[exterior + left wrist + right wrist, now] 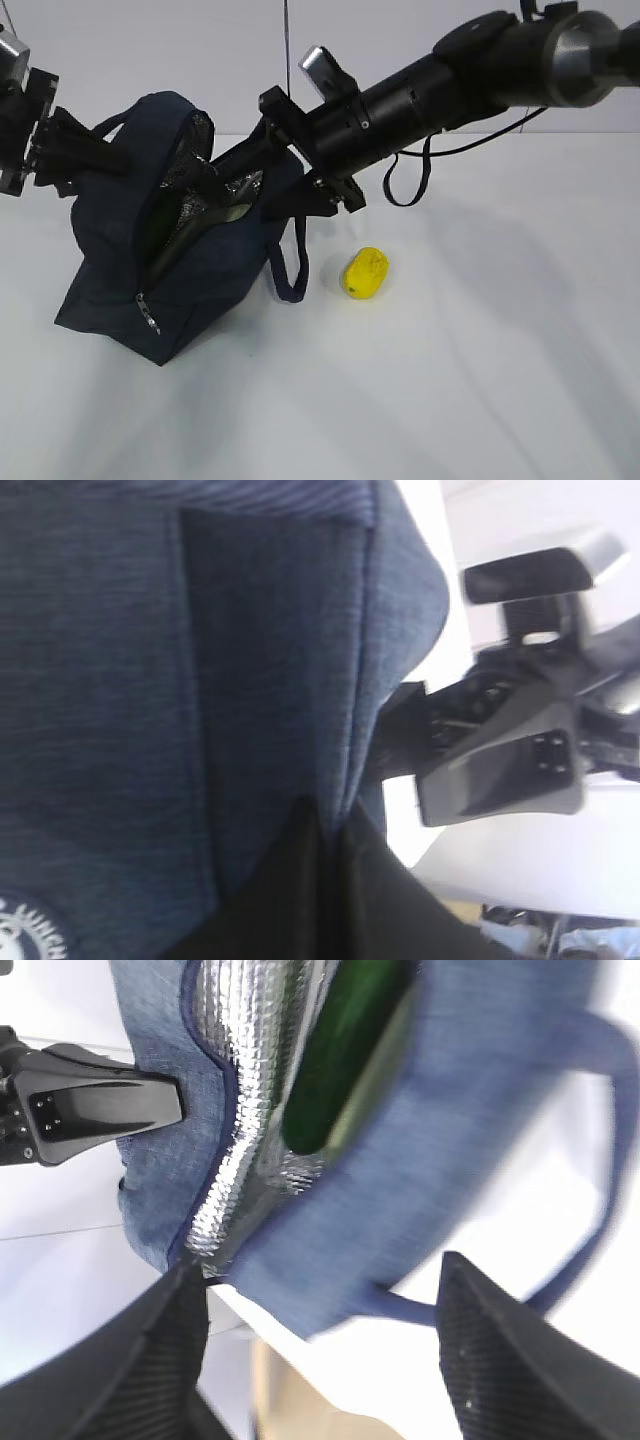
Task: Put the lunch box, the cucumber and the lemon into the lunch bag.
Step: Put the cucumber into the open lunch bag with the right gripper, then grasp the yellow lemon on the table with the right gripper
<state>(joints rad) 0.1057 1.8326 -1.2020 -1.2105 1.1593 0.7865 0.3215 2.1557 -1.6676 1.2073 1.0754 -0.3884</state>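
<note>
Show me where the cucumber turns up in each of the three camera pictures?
Exterior view: not clearly visible; only dark shadow inside the lunch bag opening.
Left wrist view: not in it; just the bag's navy outside.
Right wrist view: the cucumber is top centre, inside the bag against the silver foil lining.
Shared landmark: the navy lunch bag.

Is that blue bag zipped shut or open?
Open. The lunch bag gapes along its top, showing silver lining and the cucumber inside.
</note>
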